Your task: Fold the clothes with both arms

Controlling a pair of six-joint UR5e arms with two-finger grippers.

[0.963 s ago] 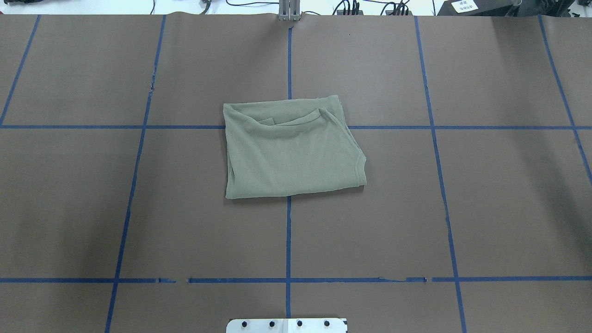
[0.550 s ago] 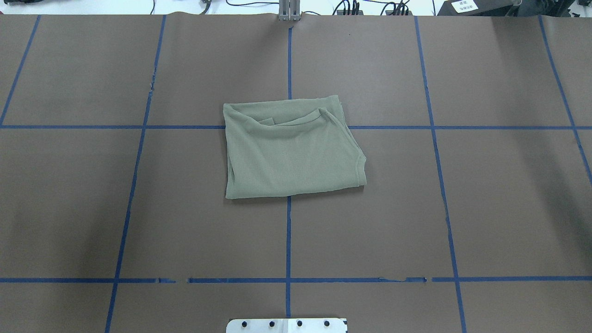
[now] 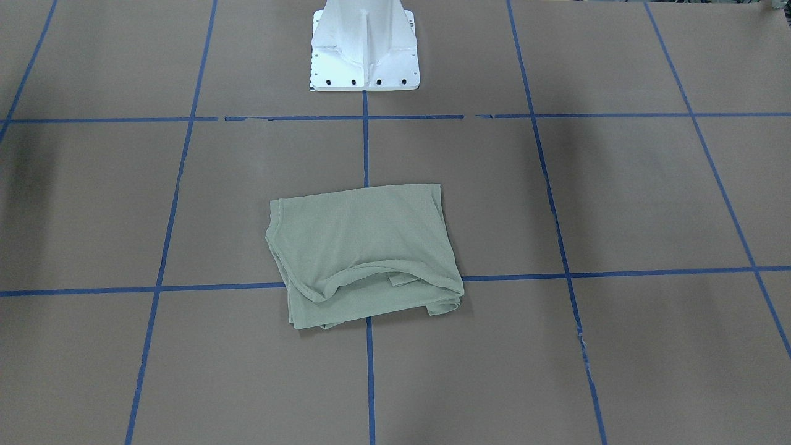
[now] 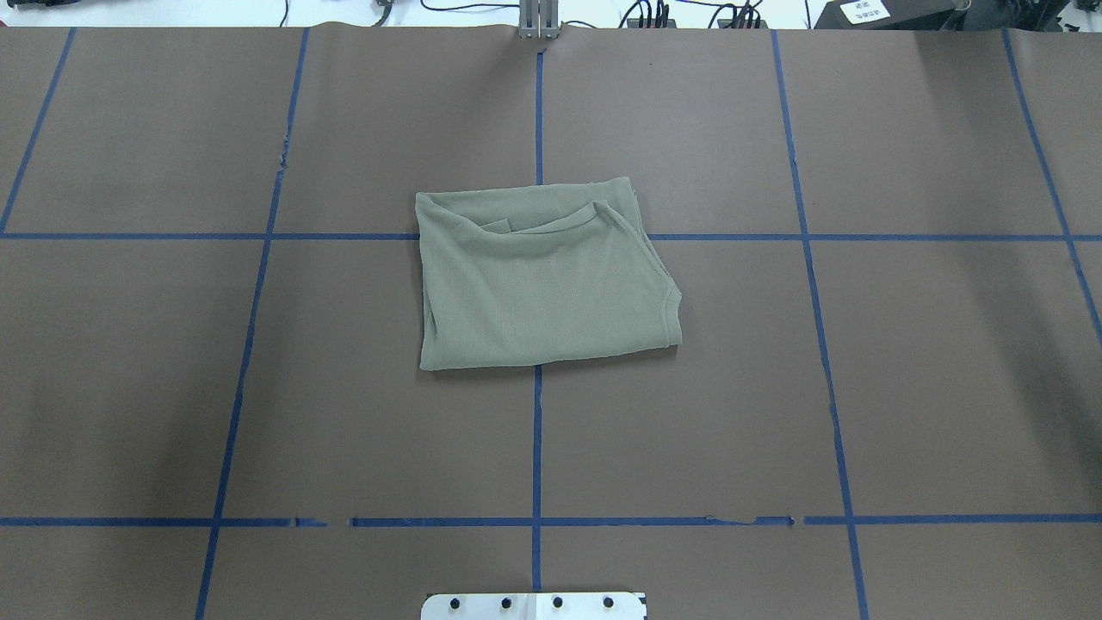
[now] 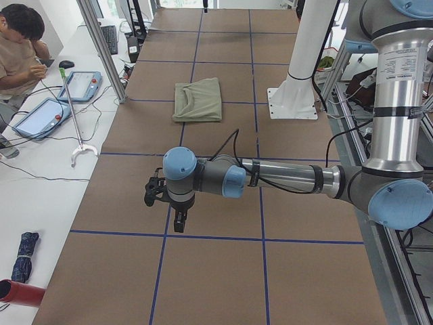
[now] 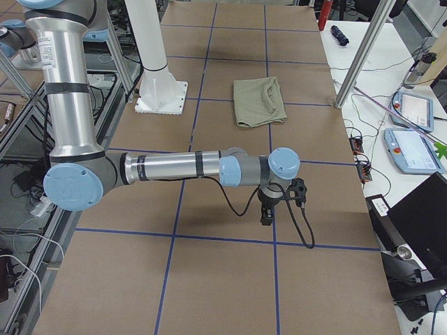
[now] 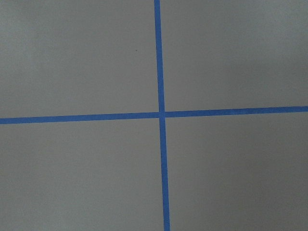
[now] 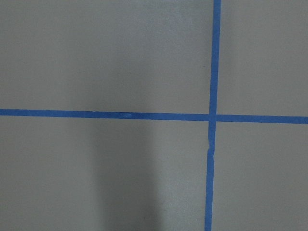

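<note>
The sage-green shirt (image 4: 542, 275) lies folded into a rough rectangle at the middle of the brown table, its collar opening towards the far side; it also shows in the front view (image 3: 364, 253) and both side views (image 5: 197, 100) (image 6: 258, 102). No arm touches it. My left gripper (image 5: 179, 220) hangs low over the table at the left end, far from the shirt; I cannot tell if it is open or shut. My right gripper (image 6: 266, 215) hangs likewise at the right end; I cannot tell its state. Both wrist views show only brown cover and blue tape lines.
The white pedestal base (image 3: 364, 43) stands at the robot's side of the table. A seated operator (image 5: 17, 47), tablets (image 5: 81, 84) and a grabber stick (image 5: 71, 115) are at a white side table. More tablets (image 6: 419, 150) lie beyond the far edge.
</note>
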